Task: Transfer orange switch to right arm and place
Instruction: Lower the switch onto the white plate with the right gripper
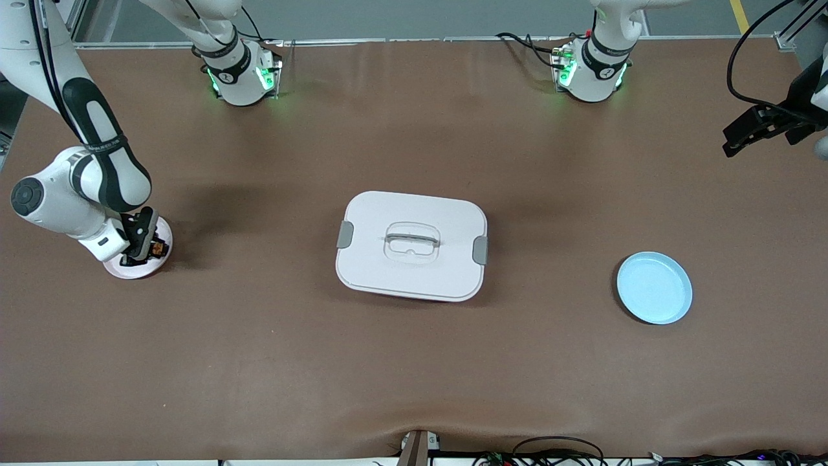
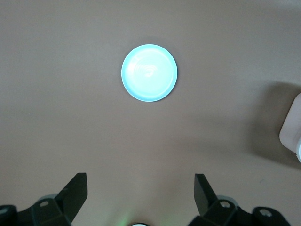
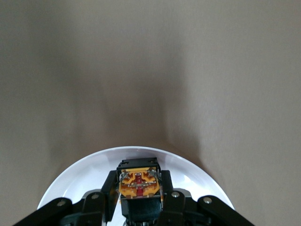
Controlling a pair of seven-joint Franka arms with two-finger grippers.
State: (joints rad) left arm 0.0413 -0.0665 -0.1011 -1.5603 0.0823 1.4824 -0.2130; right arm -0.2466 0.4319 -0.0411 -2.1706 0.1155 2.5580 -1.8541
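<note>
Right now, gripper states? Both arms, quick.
Left gripper: open, empty, up over the left arm's end of the table, waiting.
Right gripper: shut on the orange switch, low over the white plate.
</note>
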